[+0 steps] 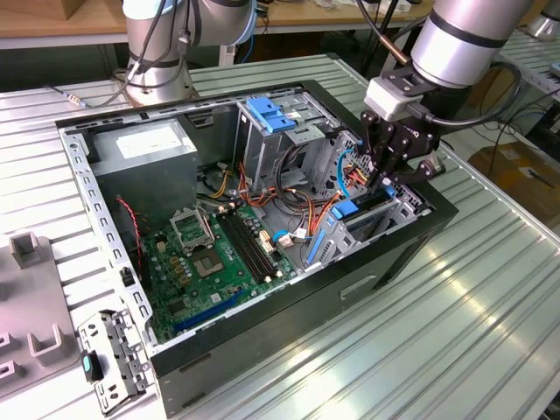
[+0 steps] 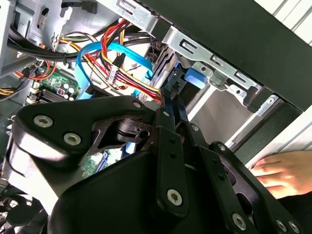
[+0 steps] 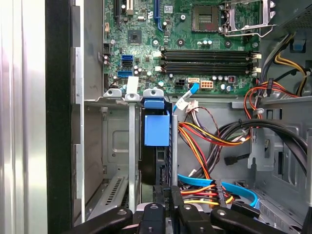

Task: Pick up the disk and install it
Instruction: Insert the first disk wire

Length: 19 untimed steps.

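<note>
A ribbed metal table (image 1: 490, 289) carries the open computer case (image 1: 262, 332) and a grey fixture (image 1: 31, 306).

No text, number or brand mark can be read in these frames. The white sticker (image 1: 147, 140) on the grey power-supply box (image 1: 144, 149), at the far corner of the computer case (image 1: 262, 350), carries print too small to make out. Markings on the motherboard (image 3: 195, 44) are likewise not legible.
</note>
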Available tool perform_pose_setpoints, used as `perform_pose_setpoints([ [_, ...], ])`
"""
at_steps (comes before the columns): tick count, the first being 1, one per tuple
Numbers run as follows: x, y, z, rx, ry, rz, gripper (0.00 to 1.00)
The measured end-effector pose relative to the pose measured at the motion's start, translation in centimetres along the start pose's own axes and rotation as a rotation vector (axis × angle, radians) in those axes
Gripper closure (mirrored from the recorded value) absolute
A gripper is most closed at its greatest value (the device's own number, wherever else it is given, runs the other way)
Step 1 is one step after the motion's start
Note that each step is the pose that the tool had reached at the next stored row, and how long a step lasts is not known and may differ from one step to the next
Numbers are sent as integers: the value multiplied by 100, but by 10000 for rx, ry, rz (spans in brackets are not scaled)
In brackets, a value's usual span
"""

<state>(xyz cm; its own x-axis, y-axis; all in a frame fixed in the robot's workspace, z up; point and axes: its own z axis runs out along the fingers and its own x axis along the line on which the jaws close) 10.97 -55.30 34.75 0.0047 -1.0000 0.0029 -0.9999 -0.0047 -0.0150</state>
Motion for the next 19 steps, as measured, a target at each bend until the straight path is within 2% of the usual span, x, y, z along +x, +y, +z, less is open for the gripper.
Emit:
perform_pose_setpoints([
  [12, 12, -4, 19, 0, -22, 0, 83],
  [19, 12, -9, 53, -2, -44, 0, 83],
])
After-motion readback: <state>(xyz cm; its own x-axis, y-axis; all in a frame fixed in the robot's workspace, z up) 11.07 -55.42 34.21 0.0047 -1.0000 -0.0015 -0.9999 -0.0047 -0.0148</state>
